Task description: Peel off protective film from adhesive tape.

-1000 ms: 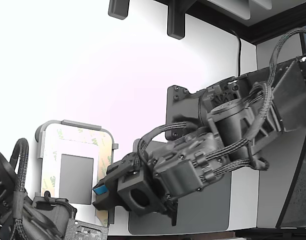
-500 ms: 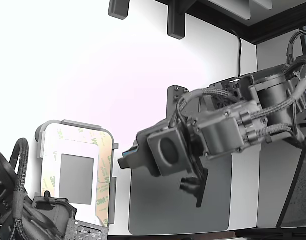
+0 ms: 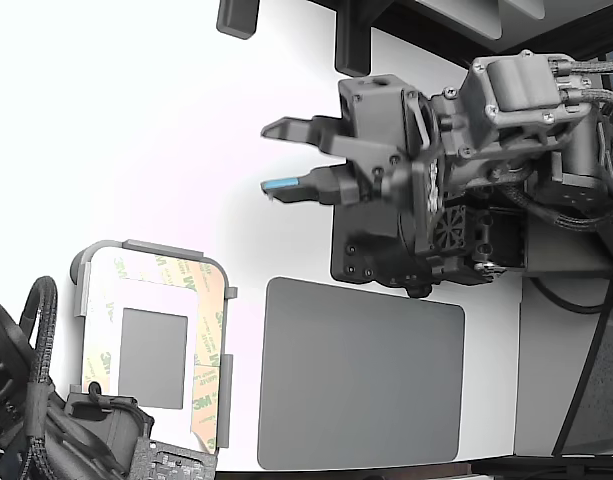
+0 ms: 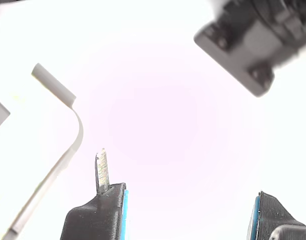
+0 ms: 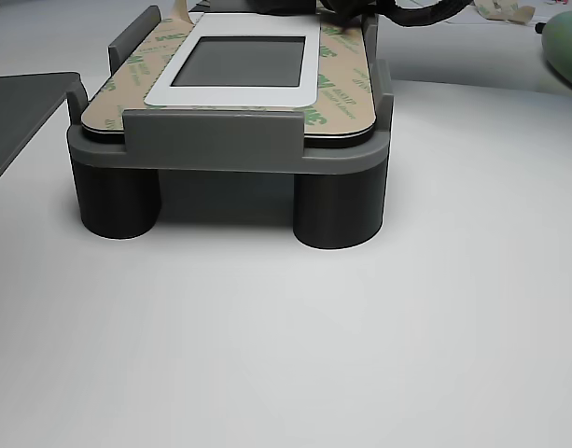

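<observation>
Several liner strips of protective film (image 3: 205, 375) sit on the adhesive tape (image 5: 334, 82) border, on the plate in its fixture (image 3: 151, 330) at the exterior view's lower left. Risk, as a judgement: a descent from this far off could miss the thin strip edge or scrape the tape. Gripper (image 3: 274, 158) hangs high above the table, well apart from the fixture, fingers pointing toward exterior view's left, jaws spread, gripping nothing; a small sliver sticks to one fingertip (image 4: 101, 170).
</observation>
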Tool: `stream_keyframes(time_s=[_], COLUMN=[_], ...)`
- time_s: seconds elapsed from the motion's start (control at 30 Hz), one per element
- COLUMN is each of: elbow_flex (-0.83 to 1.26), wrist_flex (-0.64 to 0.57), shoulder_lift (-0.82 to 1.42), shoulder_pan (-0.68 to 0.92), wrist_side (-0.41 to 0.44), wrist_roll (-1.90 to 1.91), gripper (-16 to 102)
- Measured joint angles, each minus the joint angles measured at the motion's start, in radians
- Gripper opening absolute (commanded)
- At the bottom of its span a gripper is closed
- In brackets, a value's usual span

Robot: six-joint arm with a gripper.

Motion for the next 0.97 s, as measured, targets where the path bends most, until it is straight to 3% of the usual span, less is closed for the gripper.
stream_keyframes(time_s=[0.2,0.4,0.97], elbow_flex=[0.140,0.295,0.331], wrist_flex=[0.067,0.101,0.098], shoulder_lift=[0.167,0.359,0.373], shoulder_pan=[-0.046,-0.057,-0.058], wrist_side=[0.040,0.054,0.106], wrist_roll=[0.402,0.551,0.577], gripper=[100,100,100])
